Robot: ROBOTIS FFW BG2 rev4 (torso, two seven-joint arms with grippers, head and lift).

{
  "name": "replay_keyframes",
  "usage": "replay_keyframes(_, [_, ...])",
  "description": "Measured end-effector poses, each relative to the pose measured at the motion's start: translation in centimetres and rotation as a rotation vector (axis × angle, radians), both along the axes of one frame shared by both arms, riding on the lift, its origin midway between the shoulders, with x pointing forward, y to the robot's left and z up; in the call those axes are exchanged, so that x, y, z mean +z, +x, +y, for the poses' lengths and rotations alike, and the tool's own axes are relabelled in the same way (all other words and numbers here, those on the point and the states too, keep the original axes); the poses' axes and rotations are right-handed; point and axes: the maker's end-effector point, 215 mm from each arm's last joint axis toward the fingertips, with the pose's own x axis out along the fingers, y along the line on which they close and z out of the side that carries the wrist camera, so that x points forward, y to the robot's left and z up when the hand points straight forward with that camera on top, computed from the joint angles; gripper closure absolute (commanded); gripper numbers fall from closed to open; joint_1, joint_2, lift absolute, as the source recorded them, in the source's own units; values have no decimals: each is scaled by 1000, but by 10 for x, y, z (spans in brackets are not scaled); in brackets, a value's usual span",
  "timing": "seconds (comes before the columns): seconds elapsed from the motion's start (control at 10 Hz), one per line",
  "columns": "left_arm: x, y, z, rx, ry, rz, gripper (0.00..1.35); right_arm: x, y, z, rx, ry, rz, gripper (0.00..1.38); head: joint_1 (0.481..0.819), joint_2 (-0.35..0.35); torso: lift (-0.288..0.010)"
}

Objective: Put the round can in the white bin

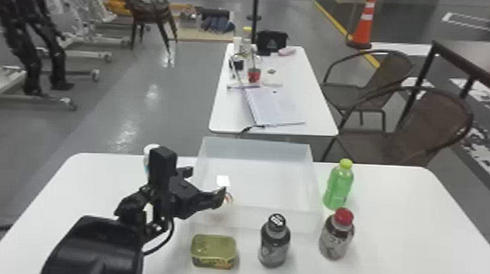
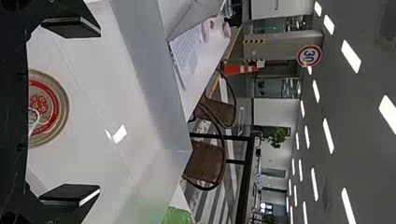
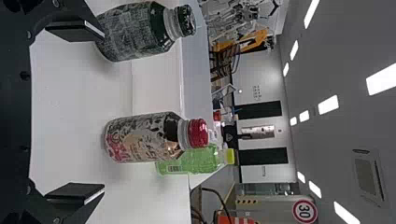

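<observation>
My left gripper (image 1: 205, 186) is over the left part of the white bin (image 1: 314, 184), its fingers spread. A small reddish bit of the round can (image 1: 229, 198) peeks out beside one fingertip, the arm covering the rest. The left wrist view has that gripper (image 2: 88, 111) open, with the can's round red-and-gold end (image 2: 60, 109) between the finger lines and clear space on both sides. Around it is the bin's pale inside (image 2: 144, 74). My right gripper (image 3: 100, 112) stands open near the bottles, holding nothing.
In front of the bin are a gold rectangular tin (image 1: 213, 251) and a dark bottle (image 1: 274, 242). Right of it stand a red-capped bottle (image 1: 336, 237) and a green bottle (image 1: 338, 186). A white container (image 1: 151, 147) is partly behind the left arm.
</observation>
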Motion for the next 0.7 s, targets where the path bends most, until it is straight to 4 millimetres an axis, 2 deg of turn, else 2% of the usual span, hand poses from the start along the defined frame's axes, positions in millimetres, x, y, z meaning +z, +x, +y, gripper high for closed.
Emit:
replay_keyframes(0.4, [1, -50, 83, 241, -86, -43, 127, 1, -1, 0, 1, -3, -1, 151, 549, 0, -100])
replay_keyframes(0.7, [4, -97, 153, 442, -95, -97, 127, 1, -3, -1, -1, -5, 1, 151, 549, 0, -100])
